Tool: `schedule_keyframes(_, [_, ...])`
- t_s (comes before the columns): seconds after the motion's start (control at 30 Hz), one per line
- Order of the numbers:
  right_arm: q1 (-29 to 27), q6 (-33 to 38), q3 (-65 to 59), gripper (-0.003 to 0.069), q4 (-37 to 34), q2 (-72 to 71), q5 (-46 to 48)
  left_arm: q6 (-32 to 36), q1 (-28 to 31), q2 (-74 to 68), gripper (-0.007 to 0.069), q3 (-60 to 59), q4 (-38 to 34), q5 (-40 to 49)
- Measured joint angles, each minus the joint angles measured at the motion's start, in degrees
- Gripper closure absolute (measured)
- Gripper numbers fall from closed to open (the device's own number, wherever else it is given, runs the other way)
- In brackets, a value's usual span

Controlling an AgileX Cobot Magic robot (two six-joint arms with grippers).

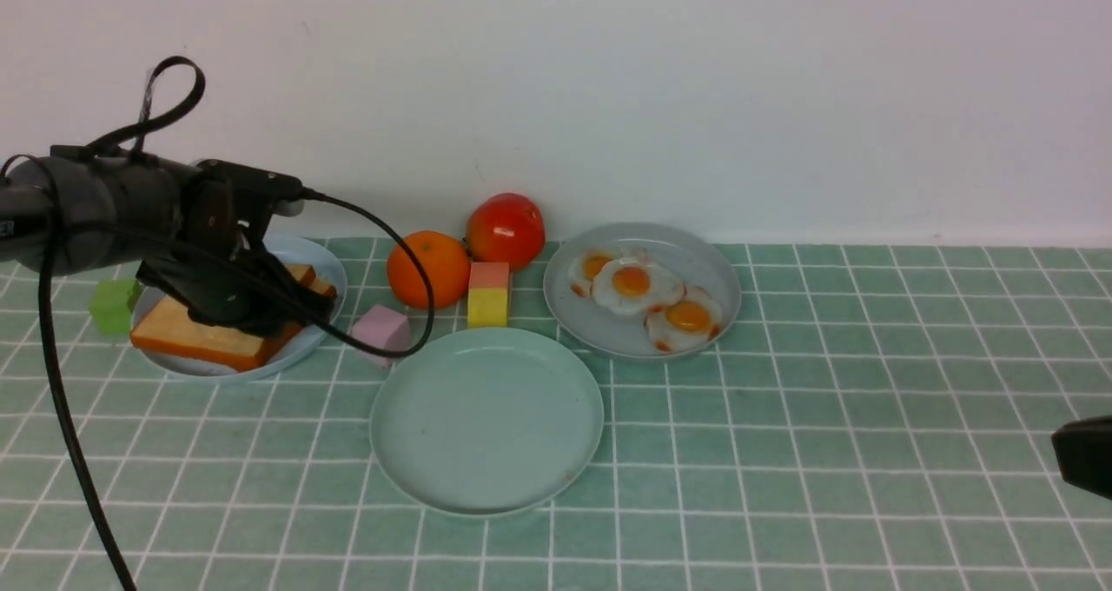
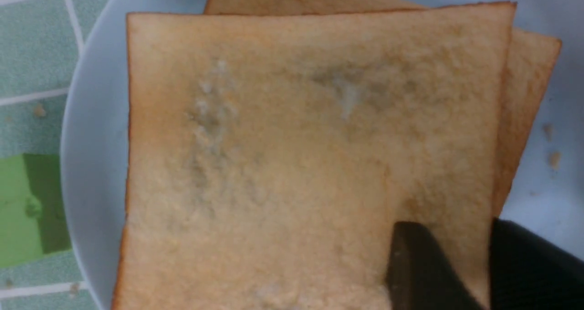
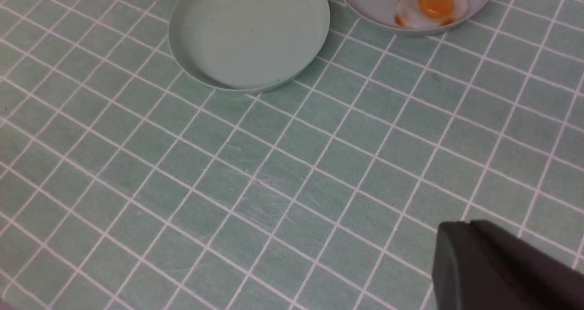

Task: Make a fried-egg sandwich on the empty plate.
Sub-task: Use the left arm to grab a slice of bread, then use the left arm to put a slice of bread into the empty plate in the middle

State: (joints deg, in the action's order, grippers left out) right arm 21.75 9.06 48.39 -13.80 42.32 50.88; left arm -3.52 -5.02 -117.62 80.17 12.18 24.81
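Note:
Two toast slices [image 1: 195,335] lie stacked on the light-blue plate [image 1: 217,372] at the left. My left gripper [image 1: 269,313] is down on that plate. In the left wrist view the top toast slice [image 2: 292,155] fills the picture, and a corner of it sits between the left gripper [image 2: 456,230] fingers, which are closing on it. The empty mint-green plate [image 1: 486,417] lies at the middle front, also in the right wrist view [image 3: 248,32]. Fried eggs [image 1: 632,282] rest on the grey plate [image 1: 608,335]. My right gripper [image 3: 470,237] is shut and hangs high above the table at the far right [image 1: 1082,456], holding nothing.
An orange [image 1: 427,268] and a tomato [image 1: 506,229] stand by the back wall. A yellow-and-pink block [image 1: 489,295] and a pink block [image 1: 382,328] sit just behind the empty plate. A green block [image 1: 113,306] lies left of the toast plate.

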Motion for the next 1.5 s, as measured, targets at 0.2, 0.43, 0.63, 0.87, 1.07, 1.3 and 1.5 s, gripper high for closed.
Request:
schedule_keyframes(0.2, [0.0, 0.0, 0.0, 0.0627, -0.6, 0.0, 0.2, 0.0, -0.1, 0.3, 0.0596, 0.2, 0.1, 0.4])
schedule_keyframes(0.43, [0.0, 0.0, 0.0, 0.0624, -0.6, 0.0, 0.3, 0.0, -0.3, 7.0, 0.0596, -0.2, -0.2, 4.1])
schedule_keyframes(0.63, [0.0, 0.0, 0.0, 0.0618, -0.6, 0.0, 0.3, 0.0, -6.8, 17.0, 0.0596, -0.6, -1.5, 11.7])
schedule_keyframes(0.87, [0.0, 0.1, 0.0, 0.0611, -0.5, 0.0, 0.3, -0.1, -24.5, 19.6, 0.0596, -6.1, -2.4, 13.6])
schedule_keyframes(1.07, [0.0, 0.1, 0.0, 0.0608, -0.6, 0.0, 1.1, -2.2, -31.1, 14.1, 0.0598, -7.1, 0.3, 10.3])
schedule_keyframes(1.3, [0.0, 0.1, 0.0, 0.0594, -1.0, 0.0, 2.2, -2.6, -31.9, 9.7, 0.0589, -7.1, 2.0, 7.7])
schedule_keyframes(1.5, [0.0, 0.0, 0.0, 0.0452, -0.7, 0.1, 1.0, -2.6, -31.9, 9.1, 0.0364, -6.9, 2.4, 7.3])
